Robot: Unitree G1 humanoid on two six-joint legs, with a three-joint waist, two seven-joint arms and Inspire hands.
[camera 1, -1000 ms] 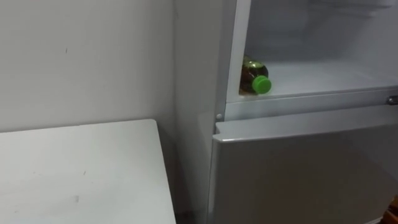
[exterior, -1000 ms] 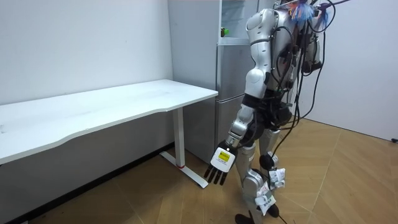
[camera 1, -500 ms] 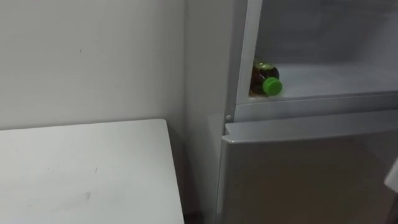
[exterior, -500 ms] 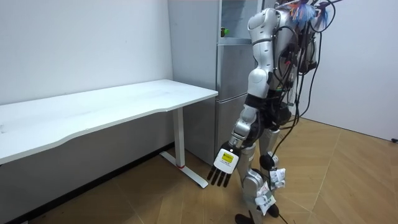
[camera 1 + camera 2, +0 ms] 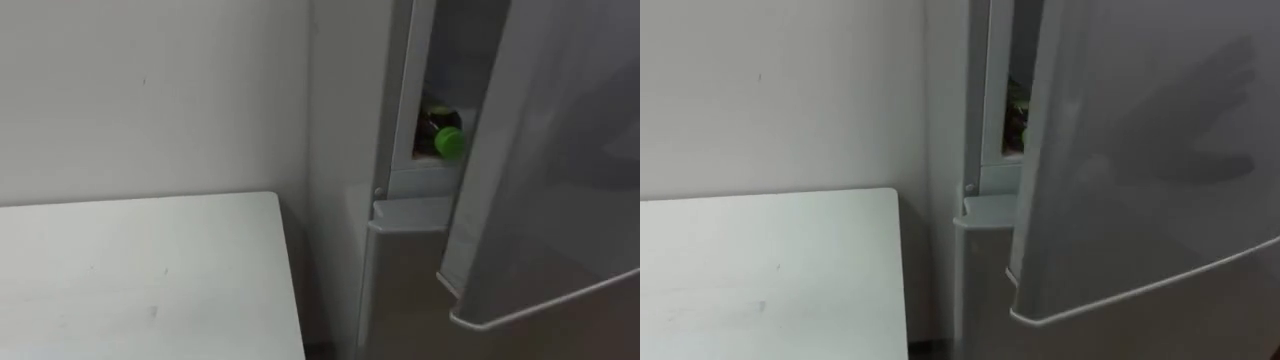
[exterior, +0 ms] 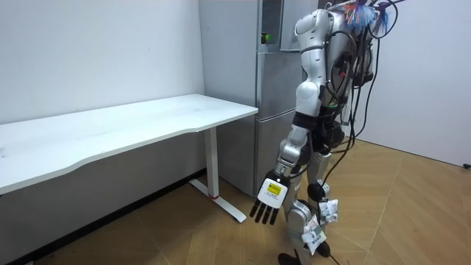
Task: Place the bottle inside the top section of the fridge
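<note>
A dark bottle [image 5: 438, 128] with a green cap [image 5: 449, 143] lies on its side on the shelf of the upper fridge compartment, cap toward me. The grey upper fridge door [image 5: 545, 170] stands across most of the opening, leaving a narrow gap at the hinge-free side; only a sliver of the bottle [image 5: 1017, 115] shows past it in the right eye view. In the room view I stand close before the fridge [image 6: 276, 88], and my left hand [image 6: 269, 199] hangs low at my side, fingers straight, holding nothing.
A white table [image 5: 140, 270] stands to my left against the white wall, its right edge near the fridge side. The lower fridge door [image 5: 400, 280] is closed. Wooden floor [image 6: 397, 206] spreads behind me.
The upper fridge door has swung in from the right and now covers most of the compartment that stood open. The bottle has stayed on the shelf. The view has shifted slightly.
</note>
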